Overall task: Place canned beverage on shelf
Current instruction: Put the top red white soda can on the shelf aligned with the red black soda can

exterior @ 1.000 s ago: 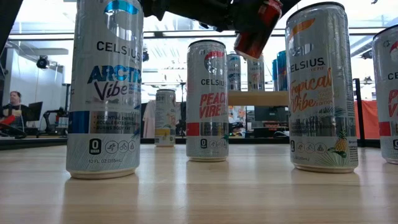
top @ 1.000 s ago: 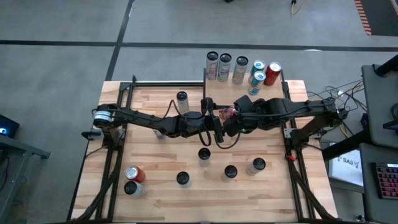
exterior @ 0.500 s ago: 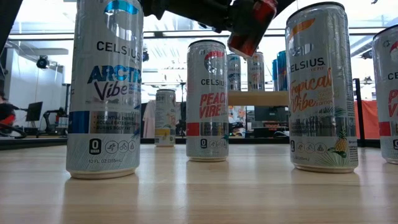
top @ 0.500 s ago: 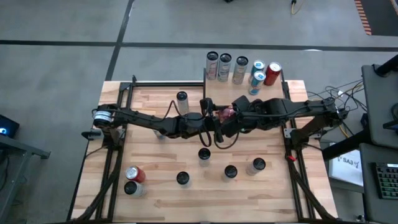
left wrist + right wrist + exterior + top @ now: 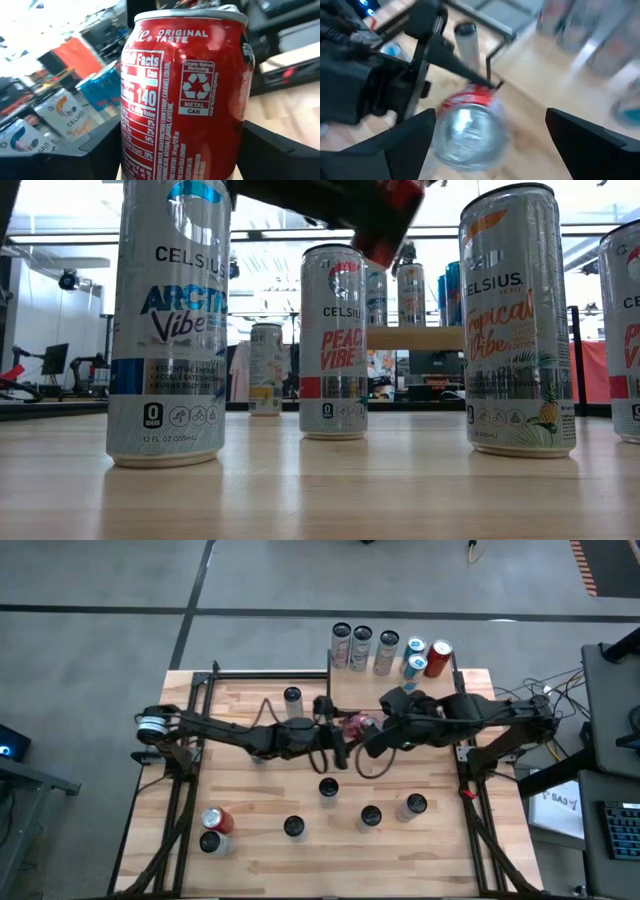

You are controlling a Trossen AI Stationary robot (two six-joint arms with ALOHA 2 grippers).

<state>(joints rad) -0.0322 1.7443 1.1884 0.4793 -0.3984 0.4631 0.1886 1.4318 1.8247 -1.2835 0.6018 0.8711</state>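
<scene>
- High view shows a light plank surface [image 5: 250, 780] on a black frame, standing on grey floor, with a desk and cables off its right side.
- Room in the low view — a bright hall behind, with monitors far off on the left.
- Shelf [image 5: 385, 690] sits at the far edge of the surface, right of centre; five cans stand in a row along its far side.
- Both arms meet mid-surface, just in front of the shelf. The left tool [image 5: 345, 732] grips a red can [image 5: 358, 724] — its fingers [image 5: 280, 150] press the can's sides in the left wrist view.
- Right tool [image 5: 375, 740] has its fingers spread wide on either side of the can's silver end [image 5: 470, 132], apart from it.
- Near half holds upright cans spaced apart: one [image 5: 328, 787] just below the tools, three [image 5: 371, 815] along the front, two [image 5: 215, 823] at the front-left corner, one [image 5: 292, 697] toward the far left.
- Open wood lies along the left side and the front edge.
</scene>
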